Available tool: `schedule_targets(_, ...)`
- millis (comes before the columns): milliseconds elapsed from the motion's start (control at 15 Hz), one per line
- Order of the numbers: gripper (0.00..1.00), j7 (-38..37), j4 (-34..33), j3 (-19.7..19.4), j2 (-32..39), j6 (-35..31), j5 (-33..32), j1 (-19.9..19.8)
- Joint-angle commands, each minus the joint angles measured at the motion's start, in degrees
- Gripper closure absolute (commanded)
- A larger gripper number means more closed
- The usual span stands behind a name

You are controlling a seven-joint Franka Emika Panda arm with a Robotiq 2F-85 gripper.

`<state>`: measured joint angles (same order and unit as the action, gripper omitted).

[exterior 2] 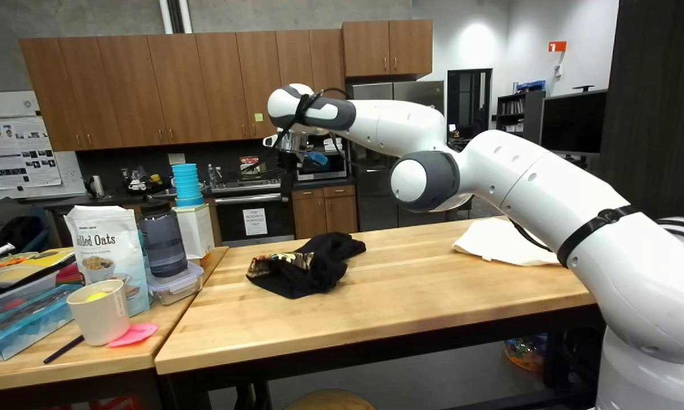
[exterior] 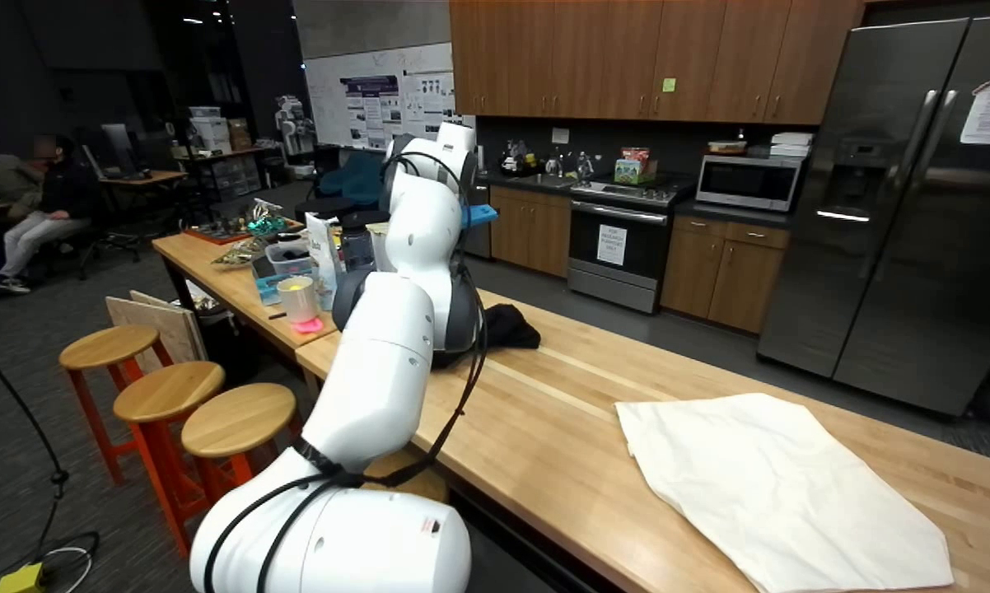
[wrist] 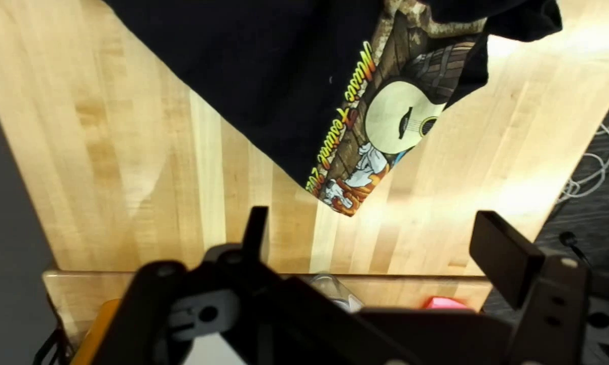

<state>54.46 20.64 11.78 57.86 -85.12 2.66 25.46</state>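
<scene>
White robot arm [exterior: 384,362] held high near a crumpled black fabric garment [exterior 2: 319,265]

Large in the foreground of an exterior view, the arm reaches over a long pale butcher-block table [exterior: 544,445]; another wooden table [wrist: 89,289], cluttered, adjoins one end; on the long table lies a flat cream cloth sheet [exterior: 775,486], well apart from the garment, which rests towards the cluttered end; the black two-finger gripper [wrist: 373,223] hangs clear above the fabric, its fingers [wrist: 507,258] spread wide with nothing between them; judging by that, the step in hand is lining up before contact; a hold on the garment would call for coming down and edging over until both fingers straddle the cloth. Slanting down one side of the garment in the wrist view is a brightly printed yellow-and-brown panel [wrist: 385,119]; it ends in a narrow corner [wrist: 342,202], which points towards the cluttered table and, in that view, down at the space between the fingers; the garment's long axis appears to run roughly along the long table, though the bunching and cropping leave this loose.
</scene>
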Motion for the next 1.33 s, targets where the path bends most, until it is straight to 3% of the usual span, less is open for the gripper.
schedule_targets(0,0.0,-1.11,0.68,-3.9,-2.21,-2.81,-4.64,2.83)
schedule_targets(600,0.0,-9.59,1.13,-10.64,-3.55,-8.45,-14.03,7.38)
schedule_targets(1267,0.0,-27.17,1.9,-16.61,-4.71,-3.09,-21.22,9.92)
